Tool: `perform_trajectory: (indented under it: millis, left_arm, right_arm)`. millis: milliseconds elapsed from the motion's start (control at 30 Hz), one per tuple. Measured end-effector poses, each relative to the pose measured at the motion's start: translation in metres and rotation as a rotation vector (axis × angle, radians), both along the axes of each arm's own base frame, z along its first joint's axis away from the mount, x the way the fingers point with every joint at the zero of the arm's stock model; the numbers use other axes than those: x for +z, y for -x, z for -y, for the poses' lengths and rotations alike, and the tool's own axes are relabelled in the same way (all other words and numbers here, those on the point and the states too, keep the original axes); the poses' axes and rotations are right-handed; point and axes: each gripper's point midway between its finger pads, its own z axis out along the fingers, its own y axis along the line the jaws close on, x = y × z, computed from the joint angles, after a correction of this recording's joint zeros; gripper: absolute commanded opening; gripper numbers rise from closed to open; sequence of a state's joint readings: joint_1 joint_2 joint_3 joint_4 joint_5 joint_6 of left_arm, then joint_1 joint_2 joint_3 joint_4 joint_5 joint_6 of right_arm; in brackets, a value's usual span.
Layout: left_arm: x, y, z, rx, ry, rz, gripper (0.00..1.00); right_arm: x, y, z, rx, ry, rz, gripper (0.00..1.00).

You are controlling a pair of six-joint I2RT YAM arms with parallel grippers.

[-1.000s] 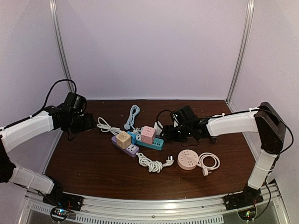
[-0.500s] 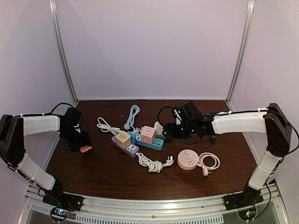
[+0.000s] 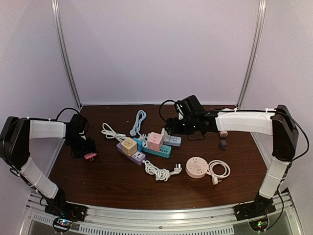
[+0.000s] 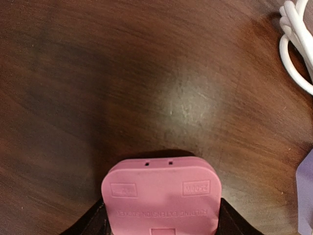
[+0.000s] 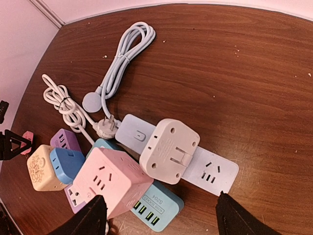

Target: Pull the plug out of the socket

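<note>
My left gripper [image 3: 87,151] hangs low over the table's left side, shut on a flat pink plug [image 3: 90,156]. In the left wrist view that pink plug [image 4: 161,196] fills the gap between the black fingers [image 4: 230,223]. My right gripper [image 3: 171,128] stands open above the socket cluster, touching nothing. Below the right gripper [image 5: 161,197], a white square adapter [image 5: 168,149] lies with its folded prongs up on a pale blue socket strip [image 5: 215,171]. A pink cube socket [image 5: 110,181] sits on a teal strip [image 5: 156,201].
A purple strip [image 3: 131,152] carries a beige cube [image 3: 129,146] and a blue cube [image 5: 66,164]. Coiled white cables [image 3: 111,132] [image 3: 155,171], a grey-blue cable [image 3: 139,121] and a round pink socket [image 3: 197,167] lie around. Two small adapters [image 3: 223,138] rest at the right.
My left arm swung down toward the table's left side with the pink plug in its grip. My right gripper widened and drew back from the white adapter, which stays on the pale strip.
</note>
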State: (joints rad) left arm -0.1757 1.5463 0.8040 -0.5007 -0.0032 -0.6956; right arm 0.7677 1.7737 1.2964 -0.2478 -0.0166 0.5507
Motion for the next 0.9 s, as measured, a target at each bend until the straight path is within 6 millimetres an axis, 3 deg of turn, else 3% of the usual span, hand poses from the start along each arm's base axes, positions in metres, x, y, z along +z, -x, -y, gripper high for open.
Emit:
perform_trajectory:
  millis: [467, 733, 900]
  left_arm:
    - [-0.002, -0.014, -0.005, 0.006, -0.034, 0.064, 0.95]
    - [0.015, -0.018, -0.004, -0.02, -0.032, 0.118, 0.97]
    - [0.044, -0.023, 0.008, -0.067, -0.034, 0.197, 0.97]
  right_arm:
    - [-0.021, -0.052, -0.029, -0.048, 0.117, -0.001, 0.82]
    - [-0.054, -0.058, -0.029, -0.059, 0.198, -0.063, 0.81]
    - [-0.059, -0.055, -0.022, -0.079, 0.233, -0.078, 0.66]
